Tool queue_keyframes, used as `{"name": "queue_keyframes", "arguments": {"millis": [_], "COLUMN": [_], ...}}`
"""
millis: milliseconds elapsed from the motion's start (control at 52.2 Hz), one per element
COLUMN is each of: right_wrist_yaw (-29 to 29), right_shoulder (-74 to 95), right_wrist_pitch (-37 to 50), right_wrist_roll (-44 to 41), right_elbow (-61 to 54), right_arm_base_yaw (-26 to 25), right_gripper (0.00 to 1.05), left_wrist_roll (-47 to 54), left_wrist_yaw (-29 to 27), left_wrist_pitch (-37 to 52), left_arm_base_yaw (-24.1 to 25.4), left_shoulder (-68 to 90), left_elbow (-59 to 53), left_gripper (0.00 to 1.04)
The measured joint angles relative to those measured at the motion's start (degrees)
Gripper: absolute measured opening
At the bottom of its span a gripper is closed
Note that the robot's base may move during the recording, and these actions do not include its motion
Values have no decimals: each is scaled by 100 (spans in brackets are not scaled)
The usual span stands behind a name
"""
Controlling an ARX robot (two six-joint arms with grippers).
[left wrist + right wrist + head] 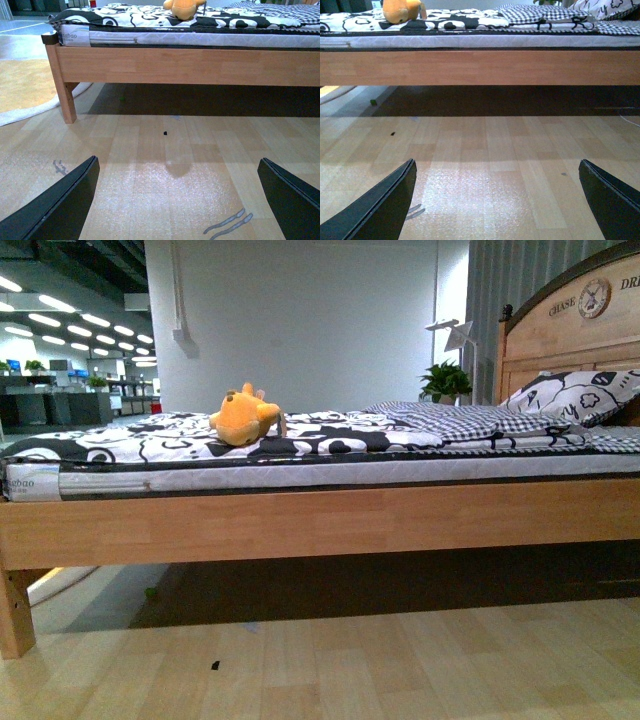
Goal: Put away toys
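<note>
The left gripper and right gripper hang low over the floor, fingers spread wide and empty. The toy lies on the bed, well ahead of and above both sets of fingers, apart from the pillow. Reaching it likely means rising clear of the bed's side first, then closing deep on the soft body without pinching the sheet.

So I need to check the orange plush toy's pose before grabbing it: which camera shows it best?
The front view: the whole plush toy shows, lying on the bed. The left wrist view crops it at the picture's edge, and so does the right wrist view.
</note>
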Motion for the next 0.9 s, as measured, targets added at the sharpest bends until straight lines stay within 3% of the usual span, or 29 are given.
{"name": "queue_keyframes", "arguments": {"millis": [900], "right_wrist_yaw": [2], "right_shoulder": [0], "right_wrist_pitch": [0], "right_wrist_roll": [0], "right_elbow": [0], "right_arm_base_yaw": [0], "right_gripper": [98], "left_wrist_roll": [0], "left_wrist_yaw": [-2], "left_wrist_pitch": [0], "left_arm_base_yaw": [0], "left_shoulder": [0], "left_elbow": [0], "left_gripper": [98]}}
